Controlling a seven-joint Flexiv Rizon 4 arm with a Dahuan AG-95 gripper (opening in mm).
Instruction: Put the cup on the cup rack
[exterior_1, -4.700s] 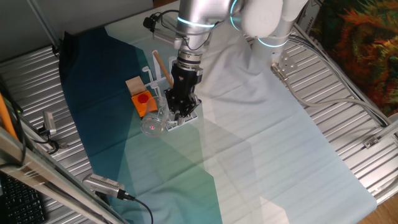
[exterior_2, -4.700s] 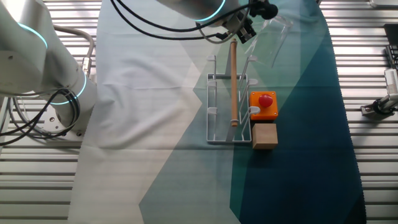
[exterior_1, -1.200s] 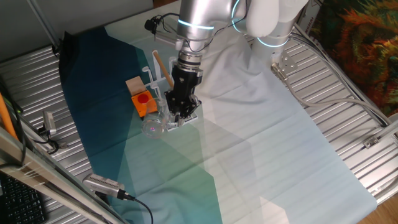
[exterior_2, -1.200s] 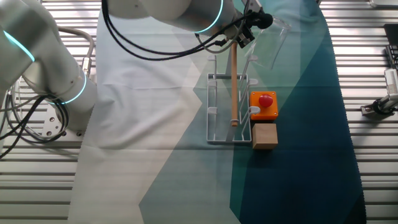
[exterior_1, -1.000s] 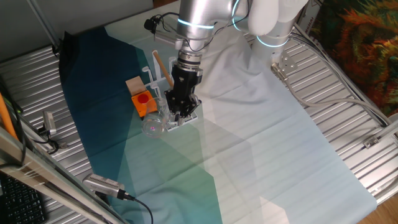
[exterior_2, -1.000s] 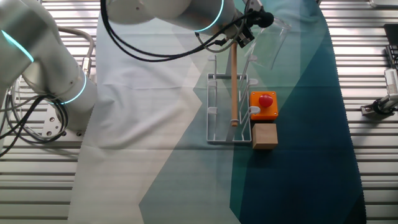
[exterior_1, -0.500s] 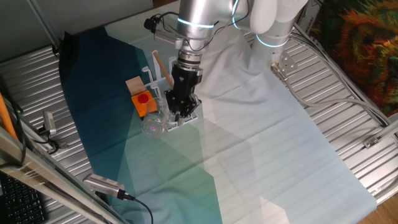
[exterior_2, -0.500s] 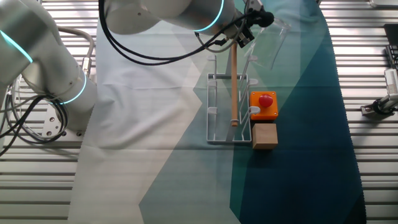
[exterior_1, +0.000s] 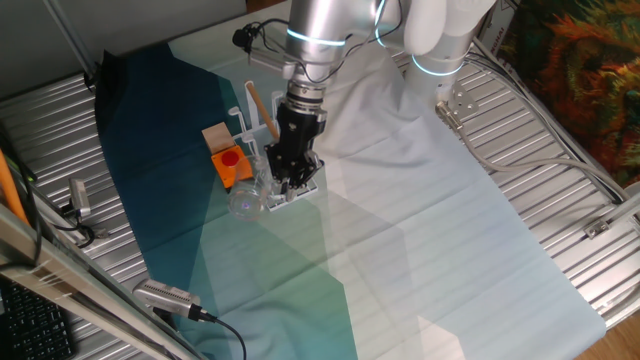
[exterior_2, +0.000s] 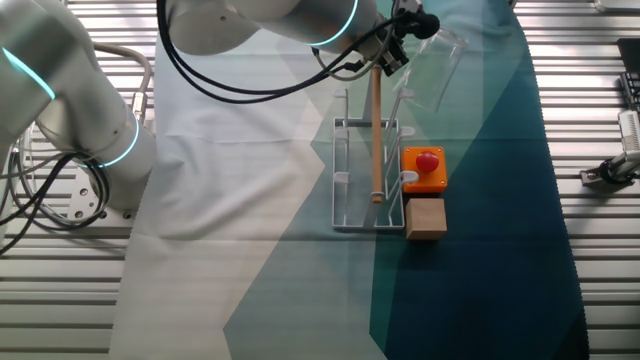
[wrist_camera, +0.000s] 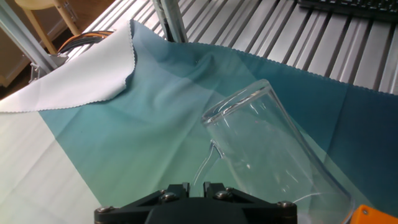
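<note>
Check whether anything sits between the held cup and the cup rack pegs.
Nothing visible does. The gripper holds the cup tilted beside the cup rack; the wooden stick lies across the rack, and the orange box stands beside it.

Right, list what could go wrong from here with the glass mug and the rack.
1. In the hand view the tool appears to pinch only the thin handle of the tilted glass mug, so the mug could swing or slip.
2. The white peg rack is crowded by a wooden stick and the orange button box, so the mug might bump them going on.
</note>
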